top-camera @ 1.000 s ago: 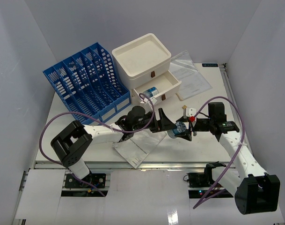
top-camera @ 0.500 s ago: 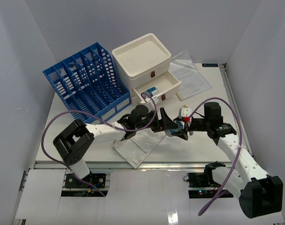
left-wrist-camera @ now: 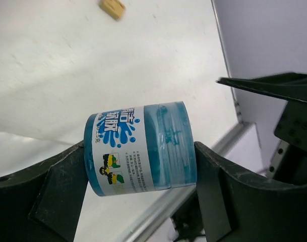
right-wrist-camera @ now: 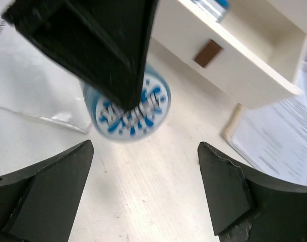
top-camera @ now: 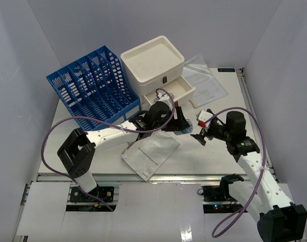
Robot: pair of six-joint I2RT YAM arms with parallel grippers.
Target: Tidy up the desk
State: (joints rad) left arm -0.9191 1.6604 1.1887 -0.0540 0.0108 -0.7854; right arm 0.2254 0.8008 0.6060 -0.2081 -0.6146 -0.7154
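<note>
A small blue jar [left-wrist-camera: 140, 148] with a white and blue label lies sideways between the fingers [left-wrist-camera: 57, 186] of my left gripper [left-wrist-camera: 140, 156], which is shut on it above the desk [top-camera: 203, 156]. In the top view the jar [top-camera: 185, 130] hangs just in front of the open drawer [top-camera: 179, 89], at my left gripper [top-camera: 181, 126]. My right gripper [top-camera: 201, 132] sits a short way to the jar's right. In the right wrist view that gripper [right-wrist-camera: 143, 151] stands open with only bare desk between its fingers, and the jar's round end [right-wrist-camera: 130, 113] is beyond them.
A white drawer box [top-camera: 153, 63] with its lower drawer pulled out stands at the back, and something blue and white [right-wrist-camera: 211, 5] lies in the drawer. A blue file rack [top-camera: 95, 88] is at back left. Plastic sleeves of paper lie at front [top-camera: 150, 154] and back right [top-camera: 206, 83].
The jar passed from my right gripper to my left. The left shut on it and carried it back toward the drawer. The right opened and moved a little toward the back.
</note>
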